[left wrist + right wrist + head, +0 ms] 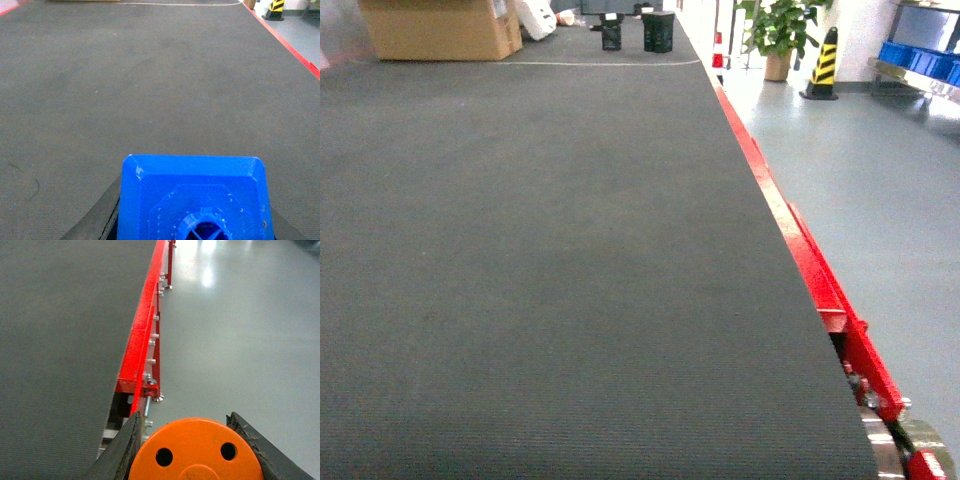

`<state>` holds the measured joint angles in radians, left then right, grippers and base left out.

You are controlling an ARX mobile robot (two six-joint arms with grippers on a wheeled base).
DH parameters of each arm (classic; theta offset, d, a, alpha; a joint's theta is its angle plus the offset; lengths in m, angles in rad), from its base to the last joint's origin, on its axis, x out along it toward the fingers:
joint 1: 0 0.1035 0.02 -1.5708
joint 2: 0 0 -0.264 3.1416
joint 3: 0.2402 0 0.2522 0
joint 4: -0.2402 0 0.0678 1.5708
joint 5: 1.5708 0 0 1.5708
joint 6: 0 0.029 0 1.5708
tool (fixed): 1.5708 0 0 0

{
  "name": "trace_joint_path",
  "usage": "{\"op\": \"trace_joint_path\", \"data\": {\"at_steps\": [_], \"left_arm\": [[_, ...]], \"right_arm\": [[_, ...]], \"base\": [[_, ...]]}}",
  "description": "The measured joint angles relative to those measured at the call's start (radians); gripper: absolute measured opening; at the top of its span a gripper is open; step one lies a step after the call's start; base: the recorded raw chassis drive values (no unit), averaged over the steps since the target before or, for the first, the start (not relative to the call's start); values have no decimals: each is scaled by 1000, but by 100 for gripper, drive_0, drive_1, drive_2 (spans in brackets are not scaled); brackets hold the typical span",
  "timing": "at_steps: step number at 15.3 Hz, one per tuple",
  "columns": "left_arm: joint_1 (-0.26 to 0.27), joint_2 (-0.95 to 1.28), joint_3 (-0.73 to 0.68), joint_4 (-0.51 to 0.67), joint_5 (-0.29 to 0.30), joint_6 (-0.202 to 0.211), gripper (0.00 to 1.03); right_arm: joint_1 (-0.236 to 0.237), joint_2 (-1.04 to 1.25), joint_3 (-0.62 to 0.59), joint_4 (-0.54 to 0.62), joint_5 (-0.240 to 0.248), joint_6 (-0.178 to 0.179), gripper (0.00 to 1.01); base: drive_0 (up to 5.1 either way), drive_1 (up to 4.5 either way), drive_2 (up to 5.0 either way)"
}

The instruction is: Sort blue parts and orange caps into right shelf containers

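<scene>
**Blue part and orange cap, one in each gripper**

One blue part (pixel 195 197) sits clenched in the left gripper (pixel 192 220) above the dark belt (pixel 150 75), knobbed face toward the camera. One orange cap (pixel 196 450), two holes in its flat top, is gripped by the right gripper (pixel 195 452) beside the red rail (pixel 142 330). Blue crates (pixel 920 60) stand far right.

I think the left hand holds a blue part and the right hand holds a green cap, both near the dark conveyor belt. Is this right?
Not quite: the cap is orange, not green. The right wrist view shows the right hand gripping the orange cap, beside the belt's red edge. The rest holds: the left wrist view shows the left hand holding the blue part over the dark conveyor belt.
</scene>
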<state>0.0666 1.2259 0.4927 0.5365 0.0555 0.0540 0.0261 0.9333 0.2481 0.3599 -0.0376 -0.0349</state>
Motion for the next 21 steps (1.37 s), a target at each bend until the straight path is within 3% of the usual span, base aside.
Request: {"op": "trace_joint_path", "data": {"at_steps": [21], "left_arm": [[-4,-4,0,2,2,0,45]], "right_arm": [[0,-3,0,0,1,0,44]], "base": [[496,-298,-177]]}}
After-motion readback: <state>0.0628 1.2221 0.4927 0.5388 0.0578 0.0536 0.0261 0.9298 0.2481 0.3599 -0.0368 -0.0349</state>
